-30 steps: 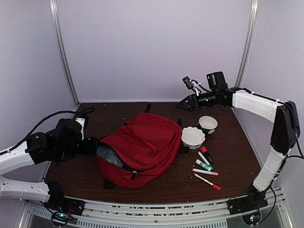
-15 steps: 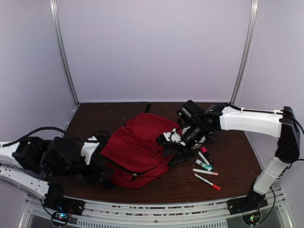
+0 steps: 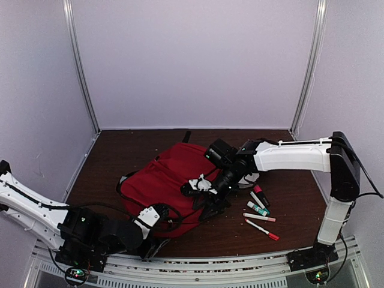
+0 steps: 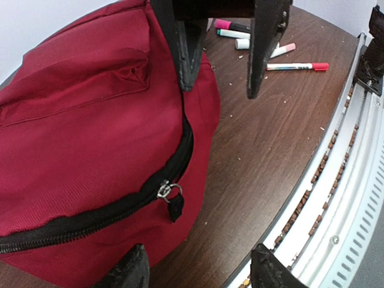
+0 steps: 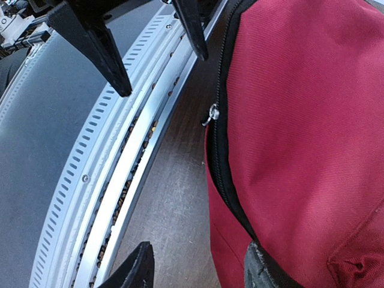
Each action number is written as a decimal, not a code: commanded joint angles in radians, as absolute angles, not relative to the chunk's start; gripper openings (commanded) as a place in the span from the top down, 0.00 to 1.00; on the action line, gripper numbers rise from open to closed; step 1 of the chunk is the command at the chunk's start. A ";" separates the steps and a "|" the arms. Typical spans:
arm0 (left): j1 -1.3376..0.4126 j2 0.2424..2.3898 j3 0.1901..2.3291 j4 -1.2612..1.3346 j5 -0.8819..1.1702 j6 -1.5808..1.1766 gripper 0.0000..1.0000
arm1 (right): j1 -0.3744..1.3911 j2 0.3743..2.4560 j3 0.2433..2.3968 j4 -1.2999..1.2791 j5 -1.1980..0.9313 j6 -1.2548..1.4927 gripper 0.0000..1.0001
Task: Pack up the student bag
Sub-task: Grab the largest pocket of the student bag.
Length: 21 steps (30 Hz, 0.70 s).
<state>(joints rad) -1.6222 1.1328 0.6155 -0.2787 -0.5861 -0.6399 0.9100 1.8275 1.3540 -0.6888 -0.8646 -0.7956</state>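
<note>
Light was bright, even, diffuse | shadows lay soft beneath the student bag (image 3: 168,174) | wrist views blurred slightly at near edges

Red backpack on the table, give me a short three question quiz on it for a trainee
1. True or false: the left fingers are clamped on the metal zipper pull of the red fabric backpack.
2. The loose marker pens lie: A) inside the backpack, B) on the dark wooden table to its right, C) on its left.
3. Which arm reaches over the backpack?
Key: 1 false, the fingers stand open, not on the pull; 2 B; 3 the right arm.
</note>
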 commanded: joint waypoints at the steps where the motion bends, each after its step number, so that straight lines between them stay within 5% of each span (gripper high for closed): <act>1: -1.621 1.144 0.538 -0.023 -0.669 -0.625 0.43 | 0.921 1.850 1.400 -0.690 -0.923 -0.751 0.49; 7: -1.559 1.074 0.446 0.050 -0.576 -0.638 0.51 | 0.918 1.838 1.370 -0.666 -0.916 -0.737 0.50; 21: -1.473 1.171 0.386 0.208 -0.453 -0.588 0.49 | 0.842 1.851 1.392 -0.710 -1.017 -0.706 0.51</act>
